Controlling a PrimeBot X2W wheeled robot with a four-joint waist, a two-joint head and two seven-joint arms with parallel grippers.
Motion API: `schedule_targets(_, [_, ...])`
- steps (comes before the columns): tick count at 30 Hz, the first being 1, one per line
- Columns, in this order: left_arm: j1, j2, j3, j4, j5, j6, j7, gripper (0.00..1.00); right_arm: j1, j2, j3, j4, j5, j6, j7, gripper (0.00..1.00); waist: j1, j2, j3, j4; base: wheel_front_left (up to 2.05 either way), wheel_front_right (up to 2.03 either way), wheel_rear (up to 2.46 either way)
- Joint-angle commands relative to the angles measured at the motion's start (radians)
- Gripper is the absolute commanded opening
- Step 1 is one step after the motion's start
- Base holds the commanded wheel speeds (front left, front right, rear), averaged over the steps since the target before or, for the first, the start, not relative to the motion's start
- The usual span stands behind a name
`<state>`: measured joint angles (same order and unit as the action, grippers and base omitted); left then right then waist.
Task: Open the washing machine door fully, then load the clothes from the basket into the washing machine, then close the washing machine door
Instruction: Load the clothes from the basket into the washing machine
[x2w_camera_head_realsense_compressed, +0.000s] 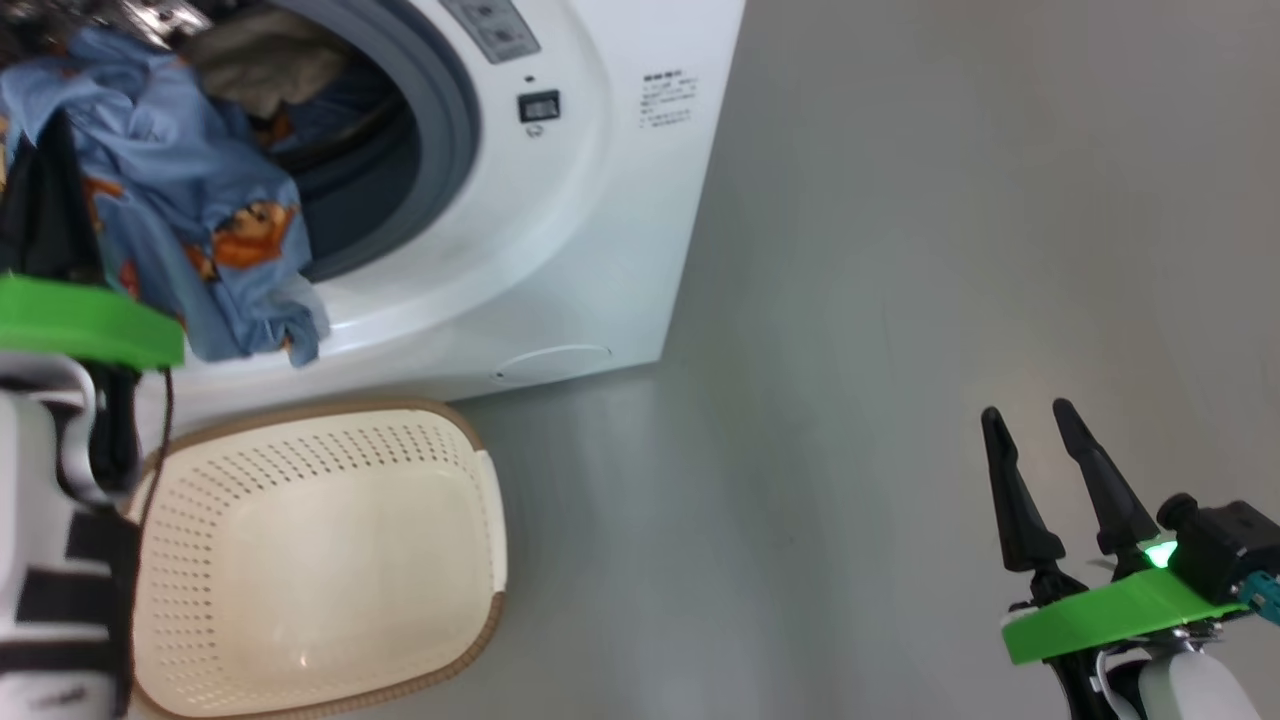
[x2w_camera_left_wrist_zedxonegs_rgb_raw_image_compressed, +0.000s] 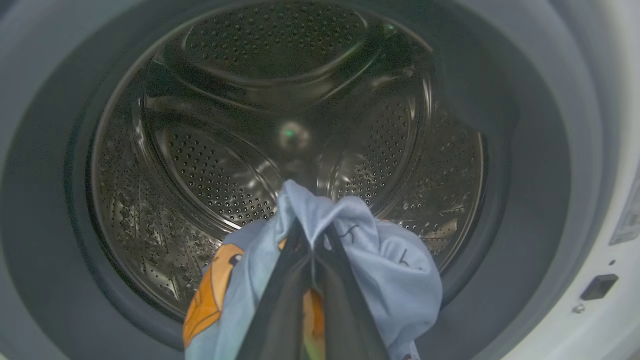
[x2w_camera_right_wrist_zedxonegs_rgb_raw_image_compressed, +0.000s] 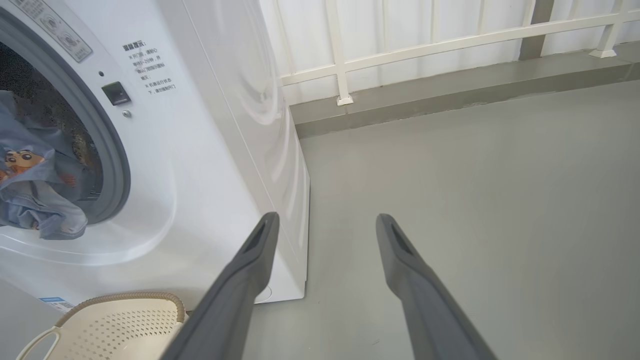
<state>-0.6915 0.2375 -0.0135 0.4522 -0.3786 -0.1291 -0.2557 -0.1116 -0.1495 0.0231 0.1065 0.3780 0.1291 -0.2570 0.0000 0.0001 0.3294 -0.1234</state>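
Loading's nearly done, I think. The basket (x2w_camera_head_realsense_compressed: 330, 560) sits empty on the floor by the washer (x2w_camera_head_realsense_compressed: 580, 220), and only a blue shirt looks to be inside the opening. The left gripper (x2w_camera_left_wrist_zedxonegs_rgb_raw_image_compressed: 312, 235) is clamped on the blue shirt (x2w_camera_head_realsense_compressed: 190, 200) at the drum (x2w_camera_left_wrist_zedxonegs_rgb_raw_image_compressed: 225, 165) mouth. The right gripper (x2w_camera_head_realsense_compressed: 1026, 408) is spread open, holding nothing. Left to do: drop the shirt in and shut the door.
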Motion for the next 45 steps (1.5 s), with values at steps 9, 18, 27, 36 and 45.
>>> schedule_targets(9, [-0.268,0.091,-0.025,0.330,-0.054,-0.002,-0.006,0.00,-0.069,0.018,0.054,-0.025,-0.012,0.002,-0.005,1.00,0.0000,-0.0001,0.107,-0.079,0.00,0.00,0.00])
schedule_targets(18, [-0.486,0.143,-0.067,0.541,-0.036,-0.002,-0.006,0.00,-0.113,0.035,0.080,-0.026,-0.012,0.002,-0.005,1.00,0.0000,-0.0001,0.176,-0.128,0.00,0.00,0.00])
schedule_targets(27, [-0.509,0.130,0.081,0.331,0.039,0.007,-0.006,0.00,-0.136,0.045,0.084,-0.030,-0.016,0.002,-0.005,1.00,0.0000,-0.0001,0.207,-0.140,0.00,0.00,0.00])
schedule_targets(36, [-0.412,0.089,0.116,0.364,0.106,0.000,-0.006,1.00,-0.140,0.046,0.086,-0.026,-0.018,0.002,-0.005,1.00,0.0000,-0.0001,0.200,-0.126,0.00,0.00,0.00])
schedule_targets(45, [-0.379,0.060,0.085,0.376,0.127,-0.001,-0.006,1.00,-0.145,0.032,0.079,-0.029,-0.021,0.002,-0.005,1.00,0.0000,-0.0001,0.189,-0.104,0.00,0.00,0.00])
